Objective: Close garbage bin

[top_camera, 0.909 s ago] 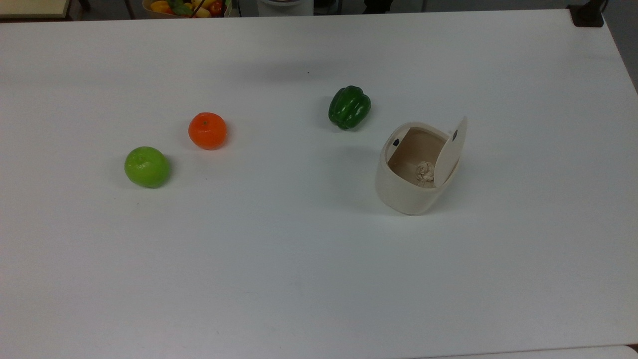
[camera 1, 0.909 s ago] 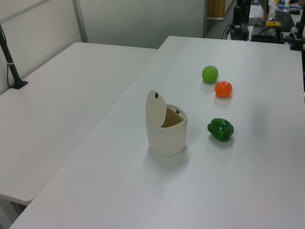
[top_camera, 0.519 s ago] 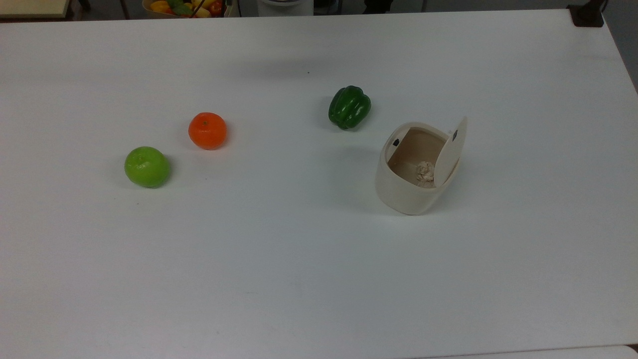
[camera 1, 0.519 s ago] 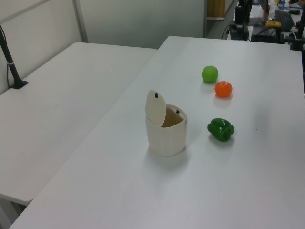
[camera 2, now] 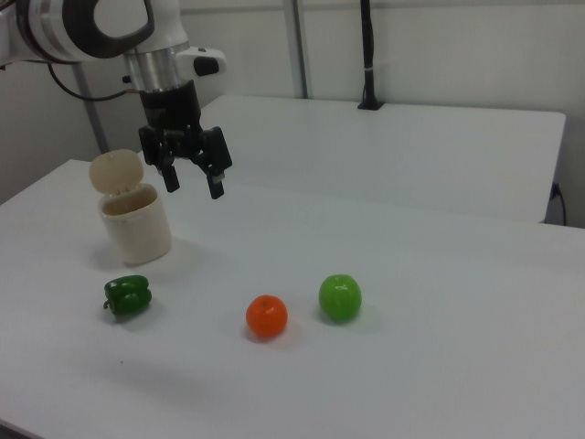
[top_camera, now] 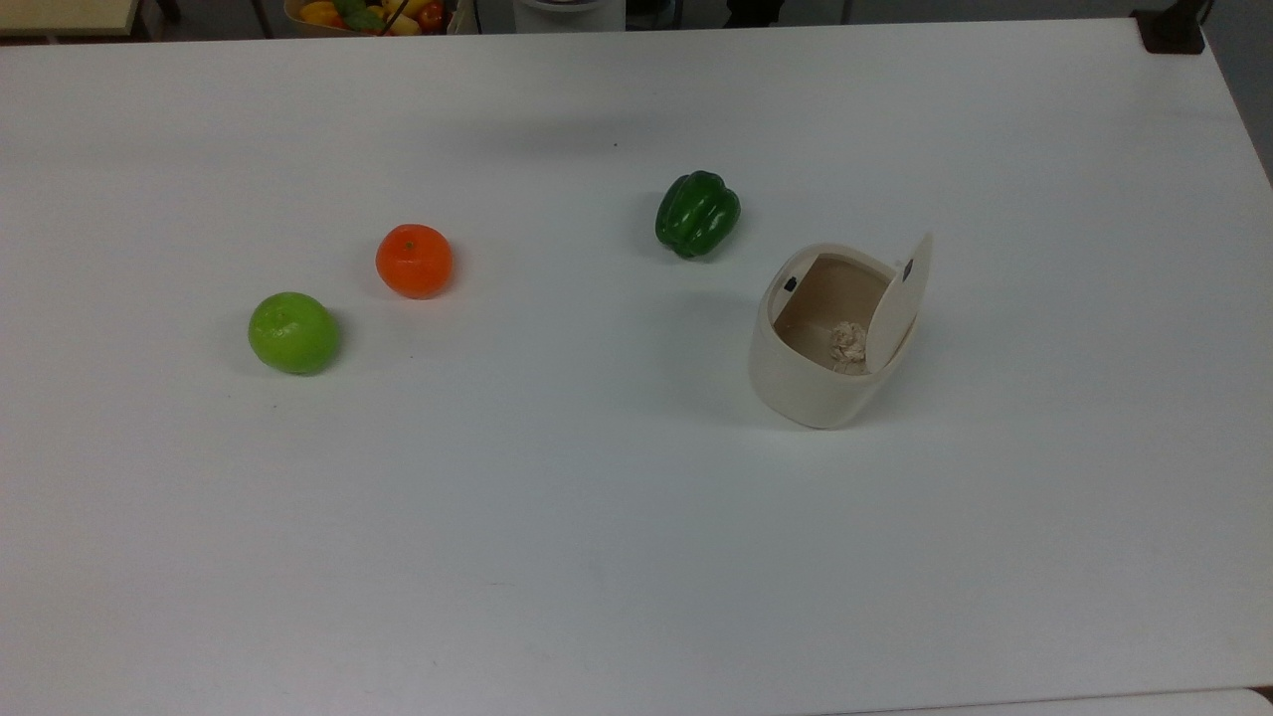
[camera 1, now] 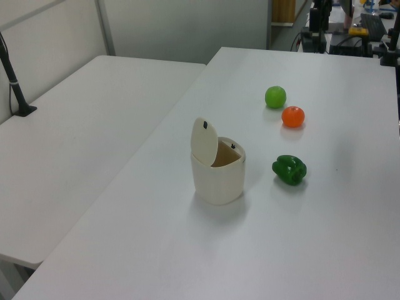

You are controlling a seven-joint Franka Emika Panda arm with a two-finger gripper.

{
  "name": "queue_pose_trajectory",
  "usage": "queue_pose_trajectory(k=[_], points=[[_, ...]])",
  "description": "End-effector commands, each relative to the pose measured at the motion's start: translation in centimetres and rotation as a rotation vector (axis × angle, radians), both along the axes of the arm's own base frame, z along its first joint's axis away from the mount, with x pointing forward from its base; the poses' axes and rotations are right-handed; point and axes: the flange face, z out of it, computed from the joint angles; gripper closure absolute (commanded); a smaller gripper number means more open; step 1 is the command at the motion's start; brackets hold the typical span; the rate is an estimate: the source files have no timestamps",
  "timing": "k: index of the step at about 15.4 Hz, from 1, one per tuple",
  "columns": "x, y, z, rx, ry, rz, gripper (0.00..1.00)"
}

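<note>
1. The garbage bin (top_camera: 830, 338) stands upright on the white counter (top_camera: 597, 517) with its flat hinged lid (top_camera: 898, 303) raised nearly vertical, so the beige inside is exposed and a crumpled wad of paper (top_camera: 847, 346) lies at the bottom. Nothing of the closing is done yet, judging by how the lid stands.

2. The claw (camera 2: 192, 174) hangs in the air above the counter, its two fingers spread wide apart and holding nothing. In the right view the bin (camera 2: 134, 215) sits below it and toward the right view's left, near but clearly apart; nothing touches the lid (camera 2: 116, 171).

3. What is left, as I judge it: bring the claw across to the far side of the raised lid, get a finger or the closed tips behind its upper edge, and push it over and down until it lies flat on the rim.

4. A small black square mark (camera 1: 204, 124) shows on the lid's outer face in the left view, and a matching dark spot sits on the opposite rim, probably where the lid comes to rest.

5. Other things lie below the claw, well clear of the bin's lid: a green bell pepper (camera 2: 126, 295) just beside the bin, then an orange (camera 2: 267, 316) and a green apple (camera 2: 340, 297) farther toward the right view's right. None should need moving.
</note>
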Motion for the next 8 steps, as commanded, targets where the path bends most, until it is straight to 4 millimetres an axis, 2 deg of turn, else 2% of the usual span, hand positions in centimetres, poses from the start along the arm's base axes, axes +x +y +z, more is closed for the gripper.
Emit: queue_pose_trajectory(k=[1, 4, 6, 7, 8], points=[[0.56, -1.02, -0.59, -0.002, -0.023, -0.006, 0.00], [0.58, -1.20, -0.57, -0.002, -0.025, -0.005, 0.00], [0.60, -1.16, -0.56, 0.001, -0.027, -0.002, 0.10], [0.62, -1.16, -0.55, 0.002, -0.028, 0.001, 0.26], [0.74, -1.23, -0.57, 0.002, -0.034, 0.000, 0.50]])
